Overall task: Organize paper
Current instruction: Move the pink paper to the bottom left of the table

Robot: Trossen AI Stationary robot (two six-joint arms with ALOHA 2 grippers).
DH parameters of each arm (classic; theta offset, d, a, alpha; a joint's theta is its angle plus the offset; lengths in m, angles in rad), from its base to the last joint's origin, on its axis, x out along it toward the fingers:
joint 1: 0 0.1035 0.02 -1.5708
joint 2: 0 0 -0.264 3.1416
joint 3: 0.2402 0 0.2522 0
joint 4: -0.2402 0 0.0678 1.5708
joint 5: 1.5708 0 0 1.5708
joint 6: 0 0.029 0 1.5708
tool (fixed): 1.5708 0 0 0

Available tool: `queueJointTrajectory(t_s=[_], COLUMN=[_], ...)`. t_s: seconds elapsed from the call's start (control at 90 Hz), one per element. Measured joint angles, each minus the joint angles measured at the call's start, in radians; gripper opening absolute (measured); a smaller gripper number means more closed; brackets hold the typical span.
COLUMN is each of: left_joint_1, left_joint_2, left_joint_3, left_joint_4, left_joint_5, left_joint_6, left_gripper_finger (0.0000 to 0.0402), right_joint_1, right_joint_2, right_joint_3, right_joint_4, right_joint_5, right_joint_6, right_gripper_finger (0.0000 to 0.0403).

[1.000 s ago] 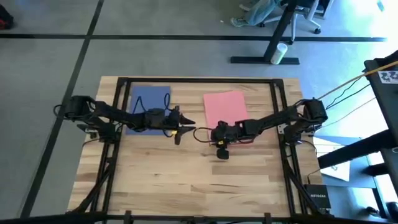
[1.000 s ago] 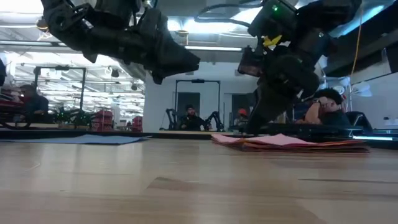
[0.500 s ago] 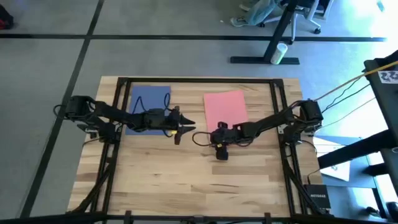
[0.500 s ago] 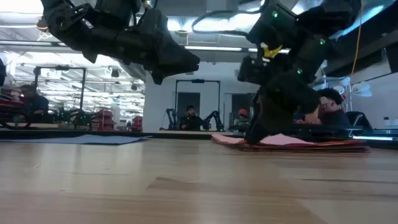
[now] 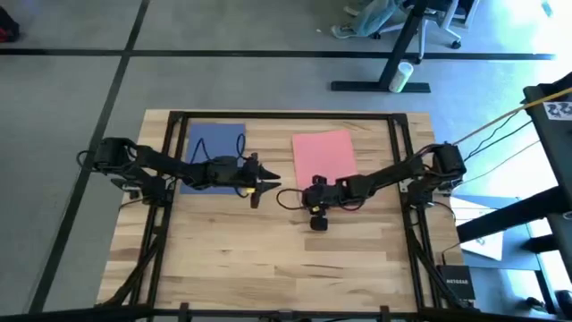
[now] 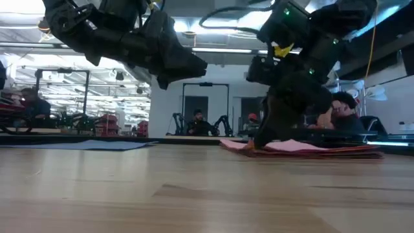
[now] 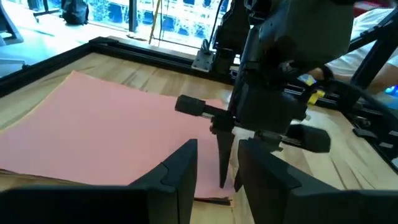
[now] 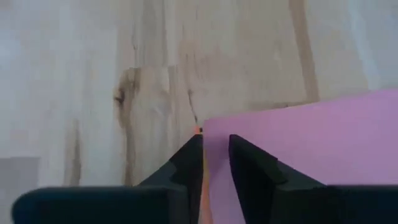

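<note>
The right gripper has dropped, over the last second, from just above the pile onto its near corner, the one facing the table's middle. Its two dark fingers point straight down with only a narrow slot between them, and the edge of the top sheet, a thin matte pink rectangle of construction paper, runs into that slot. An orange edge peeps out right at the fingertips, so further sheets lie under the pink one. Whether the jaws actually pinch the pink sheet cannot be told; they stand nearly closed at its edge. My reading is that the lift of the top sheet is about to begin, not yet made, since the pile lies flat on the light wooden table.

Beyond the corner, across a short gap, the left gripper hangs in the air, facing the right one, jaws a little apart and holding nothing. Behind it, well away from both sets of jaws, the blue sheet lies flat and alone.
</note>
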Motion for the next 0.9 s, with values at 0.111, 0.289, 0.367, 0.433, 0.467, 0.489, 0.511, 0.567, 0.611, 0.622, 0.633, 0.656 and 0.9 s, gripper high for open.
queueJointTrajectory(t_s=[0.111,0.289,0.367,0.433,0.467,0.489,0.511,0.567,0.611,0.622,0.633,0.656,0.9], left_joint_1=[0.000,0.000,-0.002,-0.002,-0.002,-0.002,-0.002,-0.002,-0.002,-0.002,-0.002,-0.002,-0.002], left_joint_2=[0.000,0.000,0.000,0.000,0.000,0.000,0.000,0.000,0.000,0.000,0.000,0.000,0.000], left_joint_3=[0.000,0.000,0.000,0.000,0.000,0.000,0.000,0.000,0.000,0.000,0.000,0.000,0.000], left_joint_4=[0.000,0.000,0.000,-0.001,-0.001,-0.001,-0.001,-0.001,-0.001,-0.001,-0.001,-0.001,-0.001], left_joint_5=[0.000,0.000,0.000,0.000,0.000,0.000,0.000,0.000,0.000,0.000,0.000,0.000,0.000], left_joint_6=[0.000,0.000,0.000,0.000,0.000,0.000,0.000,0.000,0.000,0.000,0.000,0.000,0.000], left_gripper_finger=[0.0101,0.0101,0.0101,0.0101,0.0101,0.0101,0.0101,0.0101,0.0101,0.0101,0.0101,0.0101,0.0101], right_joint_1=[0.000,0.000,0.000,0.000,0.000,0.000,0.001,0.008,0.010,0.012,0.015,0.018,0.022], right_joint_2=[-0.004,-0.005,-0.005,-0.005,-0.005,-0.005,-0.005,-0.005,-0.005,-0.005,-0.005,-0.005,0.004], right_joint_3=[0.005,0.043,0.050,0.053,0.053,0.053,0.053,0.053,0.053,0.053,0.053,0.053,0.053], right_joint_4=[-0.006,-0.031,-0.037,-0.033,-0.038,-0.043,-0.049,-0.052,-0.051,-0.051,-0.051,-0.052,-0.047], right_joint_5=[-0.017,-0.044,-0.049,-0.048,-0.048,-0.048,-0.048,-0.046,-0.033,-0.029,-0.023,-0.012,0.062], right_joint_6=[0.000,0.000,-0.003,-0.003,-0.003,-0.003,-0.003,0.016,0.021,0.023,0.025,0.029,0.048], right_gripper_finger=[0.0057,0.0041,0.0028,0.0023,0.0026,0.0029,0.0034,0.0053,0.0074,0.0080,0.0086,0.0099,0.0197])
